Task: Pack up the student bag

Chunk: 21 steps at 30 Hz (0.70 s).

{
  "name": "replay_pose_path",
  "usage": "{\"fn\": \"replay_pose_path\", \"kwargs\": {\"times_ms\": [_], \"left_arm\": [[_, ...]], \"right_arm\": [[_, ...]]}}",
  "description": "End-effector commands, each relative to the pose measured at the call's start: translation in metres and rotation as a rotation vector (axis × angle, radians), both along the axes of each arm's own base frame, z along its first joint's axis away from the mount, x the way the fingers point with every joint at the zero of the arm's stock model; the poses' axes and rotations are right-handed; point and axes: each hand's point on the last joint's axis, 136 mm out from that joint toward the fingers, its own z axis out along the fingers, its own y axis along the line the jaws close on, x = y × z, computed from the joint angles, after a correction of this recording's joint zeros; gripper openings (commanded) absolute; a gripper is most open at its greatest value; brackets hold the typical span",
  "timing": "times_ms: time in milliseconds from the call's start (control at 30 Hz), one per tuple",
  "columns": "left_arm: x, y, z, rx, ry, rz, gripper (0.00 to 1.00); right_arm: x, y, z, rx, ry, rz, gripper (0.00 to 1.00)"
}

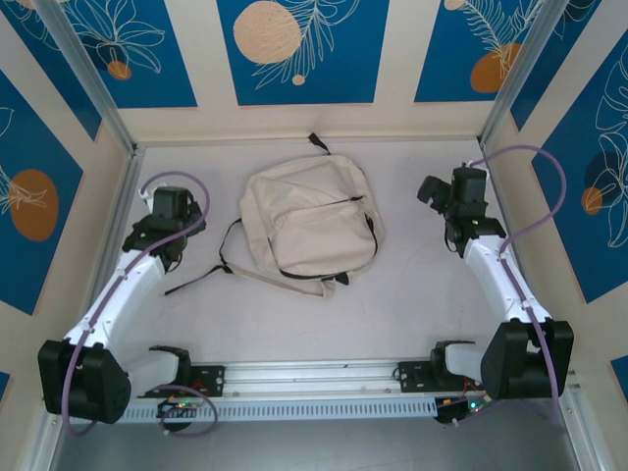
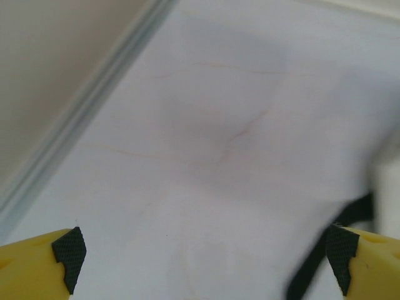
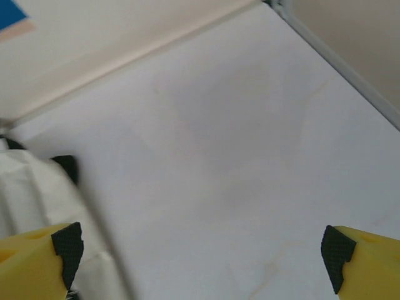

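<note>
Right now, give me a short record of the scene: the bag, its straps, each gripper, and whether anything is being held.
bag: student bag, cream, lying flat on the table between the two arms, front pocket up
straps: black strap trailing off the bag toward the left arm
left gripper: left gripper open, over bare table left of the bag, strap near its right finger
right gripper: right gripper open, over bare table, bag fabric by its left finger
held: nothing in either gripper
</note>
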Motion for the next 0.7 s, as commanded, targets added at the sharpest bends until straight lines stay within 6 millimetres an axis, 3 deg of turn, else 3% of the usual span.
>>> {"fn": "replay_pose_path", "kwargs": {"times_ms": [0,133,267,400,667], "left_arm": [[0.000,0.030,0.005,0.155,-0.108,0.089,1.00],[-0.005,0.034,-0.019,0.161,-0.157,0.082,1.00],[0.000,0.026,-0.042,0.178,-0.168,-0.012,1.00],[0.009,0.012,-0.054,0.192,-0.205,-0.131,1.00],[0.020,-0.022,-0.049,0.192,-0.373,-0.360,1.00]], "right_arm": [[0.007,-0.017,-0.015,-0.069,-0.045,-0.048,0.99],[0.011,-0.013,-0.056,-0.066,0.013,-0.014,0.99],[0.021,0.003,-0.079,-0.082,-0.005,0.077,0.99],[0.028,0.025,-0.084,-0.147,-0.051,0.210,0.99],[0.020,0.063,-0.088,-0.150,-0.209,0.445,0.99]]}}
